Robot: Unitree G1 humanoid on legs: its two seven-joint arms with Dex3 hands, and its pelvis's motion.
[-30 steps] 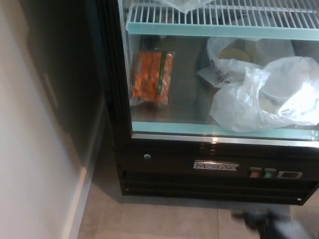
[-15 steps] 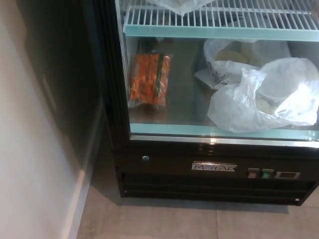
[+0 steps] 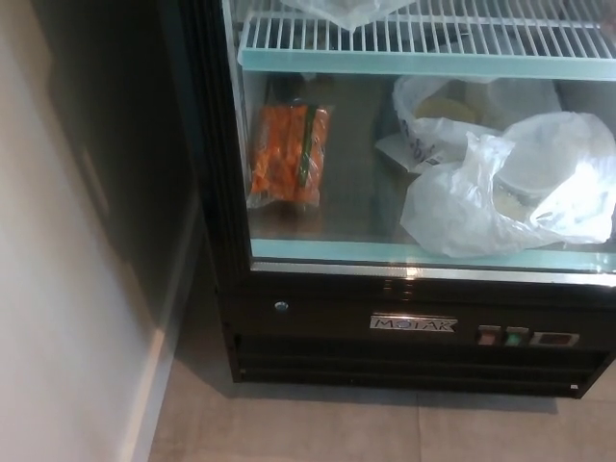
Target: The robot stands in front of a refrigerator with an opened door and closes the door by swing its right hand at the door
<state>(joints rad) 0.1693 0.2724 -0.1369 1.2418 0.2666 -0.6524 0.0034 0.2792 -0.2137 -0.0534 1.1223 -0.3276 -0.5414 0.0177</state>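
The black refrigerator (image 3: pixel 404 332) fills the upper right of the head view, with a MOTAK badge (image 3: pixel 413 323) on its lower panel. I look straight into its lit inside, onto the bottom shelf (image 3: pixel 385 252) and a white wire shelf (image 3: pixel 423 43) above. A closed glass door stands in front of the shelves. Neither of my hands shows anywhere in the picture.
A bag of carrots (image 3: pixel 287 156) leans at the shelf's left, and white plastic bags (image 3: pixel 510 192) lie at its right. A pale wall (image 3: pixel 67 318) runs down the left side. Grey floor tiles (image 3: pixel 318 428) lie in front of the refrigerator.
A dark blurred shape, likely my right hand, showed at the bottom right one second ago and has left the picture. The camera shifted slightly; since half a second ago nothing differs.
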